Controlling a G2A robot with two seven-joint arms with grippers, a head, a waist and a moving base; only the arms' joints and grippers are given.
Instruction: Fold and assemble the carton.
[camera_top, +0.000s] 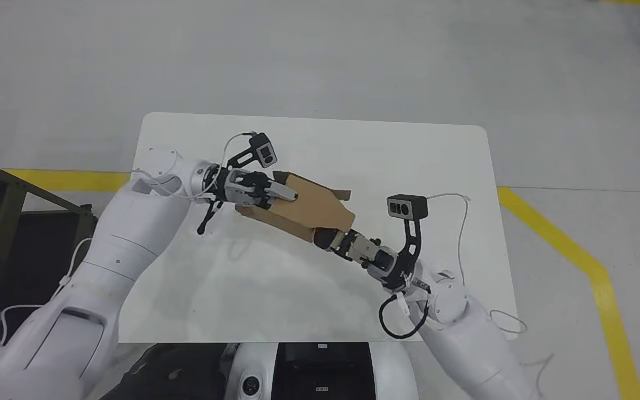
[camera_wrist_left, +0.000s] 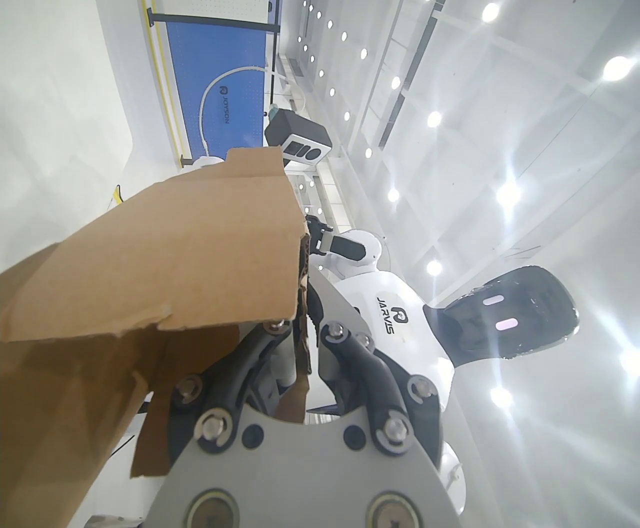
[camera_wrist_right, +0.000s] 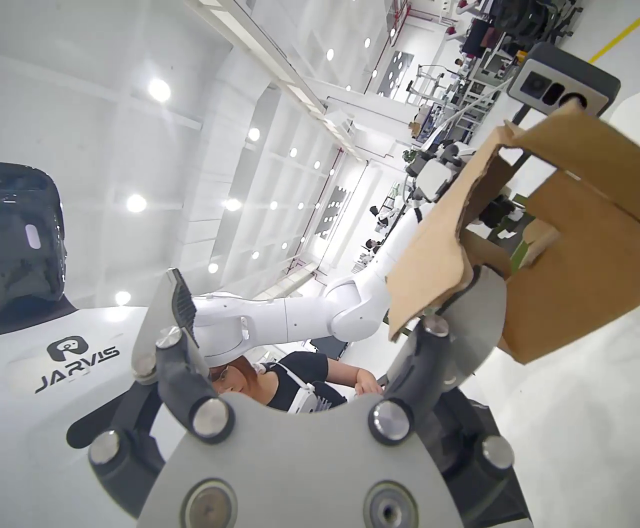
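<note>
Plenty could go sideways over the white table (camera_top: 420, 170): the half-open carton (camera_top: 315, 208) hangs in the air above its middle, and I'd guess it swings or creases wrong, since only the left gripper (camera_top: 268, 190) is pinching a wall. The right gripper (camera_top: 323, 238) sits at the opposite corner, jaws spread wide, one finger against a flap, both arms angled inward.

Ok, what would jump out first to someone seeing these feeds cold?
The brown carton, partly opened, sits between both arms over the middle of the white table. The left tool is clamped on one cardboard edge; the right tool is spread wide, one finger against the carton's opposite end.
</note>
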